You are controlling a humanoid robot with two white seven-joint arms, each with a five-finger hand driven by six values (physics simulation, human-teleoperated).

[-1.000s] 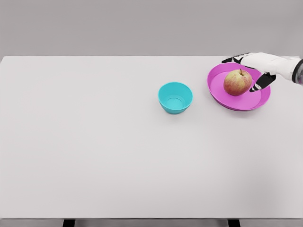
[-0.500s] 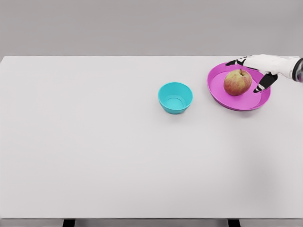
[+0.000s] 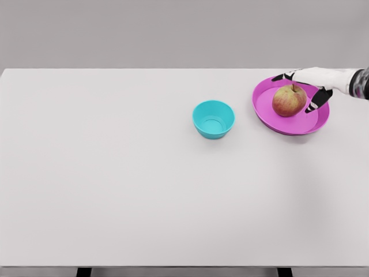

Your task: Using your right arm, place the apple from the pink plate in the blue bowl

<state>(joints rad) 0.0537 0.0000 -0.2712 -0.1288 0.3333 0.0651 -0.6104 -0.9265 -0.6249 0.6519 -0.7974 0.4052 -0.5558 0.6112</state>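
A red-yellow apple [image 3: 289, 100] sits upright on the pink plate [image 3: 271, 112] at the right rear of the white table. My right hand [image 3: 301, 89] reaches in from the right edge and hovers just behind and right of the apple. Its fingers [image 3: 283, 76] are spread around the fruit's far side, the thumb at its right side, with no firm grasp visible. The blue bowl [image 3: 213, 119] stands empty left of the plate, near the table's middle. The left arm is out of sight.
The white table [image 3: 115, 184] stretches wide to the left and front of the bowl. A grey wall lies behind the table's rear edge.
The right hand has hardly moved, its fingertips staying near the plate's rear rim, behind the apple. Apple, plate and bowl have not moved.
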